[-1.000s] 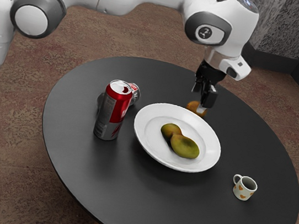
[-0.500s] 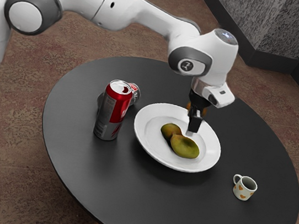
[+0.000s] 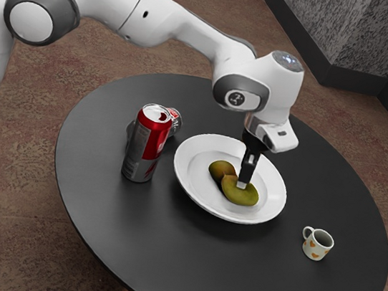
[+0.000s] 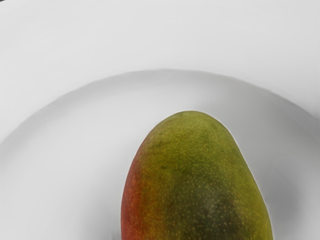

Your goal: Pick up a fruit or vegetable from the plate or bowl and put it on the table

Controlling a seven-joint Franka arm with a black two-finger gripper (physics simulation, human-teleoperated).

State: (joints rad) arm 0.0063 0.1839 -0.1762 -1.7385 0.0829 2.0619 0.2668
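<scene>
Gripper moved lower since the earlier frame, from above the plate's far part down to the larger mango; arm followed. Mangoes, cans, plate and mug kept their spots.

Count: 1 arm, 1 gripper, 1 plate, 2 mangoes, 2 cans, 1 mug, 1 table.

Gripper pointed down, its tip at the larger mango in the exterior view. Wide or narrow: could not tell. Grip on the mango: could not tell either.

Both mangoes were on the white plate, none on the table. The larger one sat toward the exterior view's right; the smaller mango was just beside it, overlapping it in view. Wrist view had 1 mango, green with a red side, on the plate's inner part, close below the hand.

Other items, all on the round black table: 1 red and silver can, upright, left of the plate in the exterior view; 1 second can behind it, partly hidden, apparently on its side; 1 small white mug with orange marks, upright, apart from the plate, handle toward it. Brown floor, grey wall behind.
</scene>
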